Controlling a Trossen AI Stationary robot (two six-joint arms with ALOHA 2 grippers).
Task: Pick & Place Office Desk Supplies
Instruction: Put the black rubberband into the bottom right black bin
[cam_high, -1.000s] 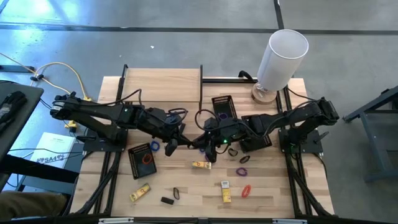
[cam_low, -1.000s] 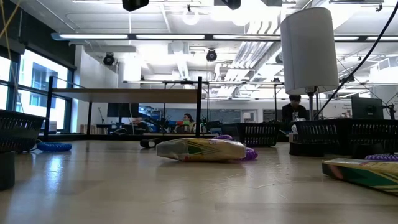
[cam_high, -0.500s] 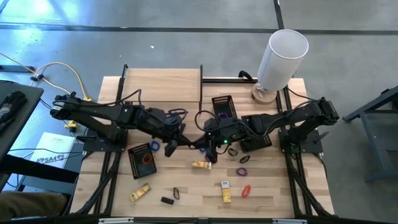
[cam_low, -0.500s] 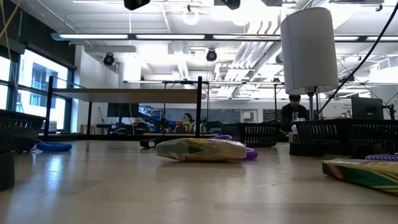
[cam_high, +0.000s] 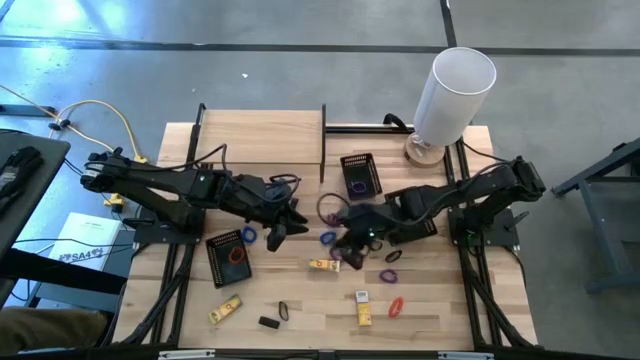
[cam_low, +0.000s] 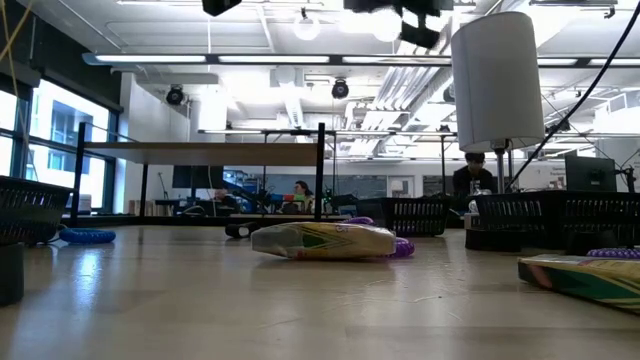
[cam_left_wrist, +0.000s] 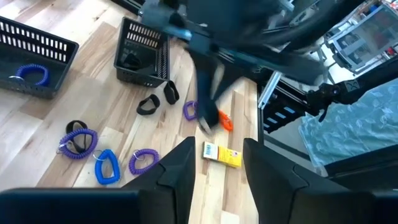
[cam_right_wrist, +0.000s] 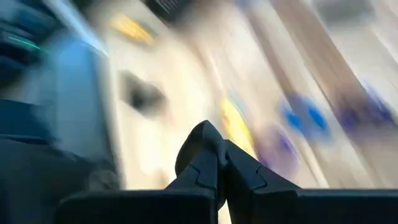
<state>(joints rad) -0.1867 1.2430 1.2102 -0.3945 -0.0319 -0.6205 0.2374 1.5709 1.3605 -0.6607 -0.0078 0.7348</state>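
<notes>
Small supplies lie loose on the wooden table (cam_high: 300, 130): yellow packets (cam_high: 322, 265) (cam_high: 363, 308) (cam_high: 225, 310), a blue loop (cam_high: 328, 238), purple loops (cam_high: 390, 275) (cam_high: 248, 235), a red loop (cam_high: 396, 306) and a black block (cam_high: 267, 322). My left gripper (cam_high: 283, 222) hangs open over mid-table with nothing between its fingers (cam_left_wrist: 217, 177). My right gripper (cam_high: 348, 250) is shut (cam_right_wrist: 214, 163) and tipped down above the middle yellow packet and the blue loop. I see nothing in it, though its wrist view is blurred.
One black mesh tray (cam_high: 360, 175) stands far of centre. Another (cam_high: 228, 255), at the left, holds a red loop. A tall white cylinder (cam_high: 450, 90) stands at the far right corner. Black loops (cam_high: 393, 256) (cam_high: 283, 312) lie on the boards.
My right gripper has drawn away from the left gripper toward the table's near right. It has sunk a little and tipped steeply downward. The blue loop now shows on the table where the two grippers met.
</notes>
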